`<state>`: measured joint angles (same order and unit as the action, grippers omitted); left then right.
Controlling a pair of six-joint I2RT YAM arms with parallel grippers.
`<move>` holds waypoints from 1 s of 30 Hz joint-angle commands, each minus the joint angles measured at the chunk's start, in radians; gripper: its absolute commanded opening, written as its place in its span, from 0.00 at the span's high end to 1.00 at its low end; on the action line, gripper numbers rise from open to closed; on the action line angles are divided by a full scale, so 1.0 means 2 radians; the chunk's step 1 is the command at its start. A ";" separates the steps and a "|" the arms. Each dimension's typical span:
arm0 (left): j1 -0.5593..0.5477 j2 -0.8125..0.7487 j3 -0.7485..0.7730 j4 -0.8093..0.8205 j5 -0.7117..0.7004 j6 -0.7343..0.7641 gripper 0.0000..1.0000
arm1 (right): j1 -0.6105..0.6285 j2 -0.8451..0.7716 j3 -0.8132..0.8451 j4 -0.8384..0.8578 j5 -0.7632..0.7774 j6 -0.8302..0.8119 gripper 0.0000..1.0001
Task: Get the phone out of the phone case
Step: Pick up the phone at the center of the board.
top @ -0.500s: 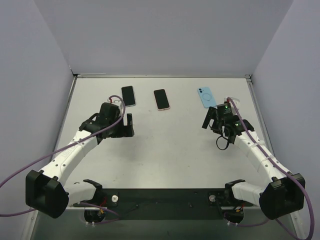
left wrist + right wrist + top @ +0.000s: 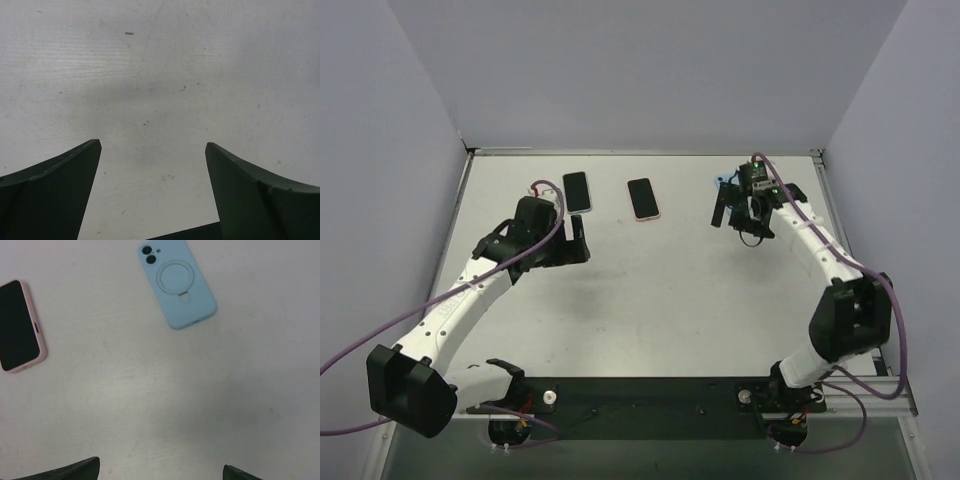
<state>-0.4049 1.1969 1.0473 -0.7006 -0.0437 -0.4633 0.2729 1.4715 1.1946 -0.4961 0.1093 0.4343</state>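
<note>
1. Top view: three handsets lie in a row along the far side of the counter (image 2: 660,300): a black phone (image 2: 577,191), a pink-cased phone (image 2: 642,198) and, at the right, the blue phone case (image 2: 721,182), of which only a corner shows from under the right hand (image 2: 732,212). That hand hangs over the case, and does not touch it. The left hand (image 2: 575,243) hovers near the black phone, holding nothing
2. Left wrist view: the left hand (image 2: 152,145) is spread wide, with bare counter between its fingers and nothing gripped. No handset shows here
3. Right wrist view: the blue phone case (image 2: 177,282) lies flat, back up, its ring facing the camera. The phone (image 2: 146,249) sits inside it, seen only as lenses through the cut-out. The pink-cased phone (image 2: 20,326) lies well apart at the left. The right hand (image 2: 160,472) shows only its fingertips at the lower edge, set wide apart and empty
4. Judgement: the step in hand looks like the approach, since the phone is not yet out and neither hand has a hold. The next move calls for the right hand to come down on the case's edges and pin or lift it, with the left hand coming across to peel a corner away. A flat case offers little to grip, so a slip seems the likely risk
</note>
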 commanded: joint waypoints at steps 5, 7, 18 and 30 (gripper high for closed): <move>-0.005 -0.012 -0.043 0.070 0.078 -0.056 0.03 | -0.029 0.216 0.247 -0.141 -0.037 -0.012 0.00; -0.008 -0.015 -0.047 0.071 0.066 -0.057 0.02 | -0.040 0.263 0.308 -0.147 -0.036 -0.011 0.00; -0.005 -0.060 -0.073 0.124 -0.023 -0.102 0.03 | -0.104 0.421 0.493 -0.160 -0.064 -0.035 0.00; -0.005 -0.064 -0.077 0.110 -0.059 -0.112 0.03 | -0.127 0.501 0.515 -0.060 -0.136 -0.040 0.00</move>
<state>-0.4171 1.0901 0.8829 -0.5106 -0.1242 -0.6735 0.0170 2.4668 2.2215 -0.6804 -0.0566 0.3813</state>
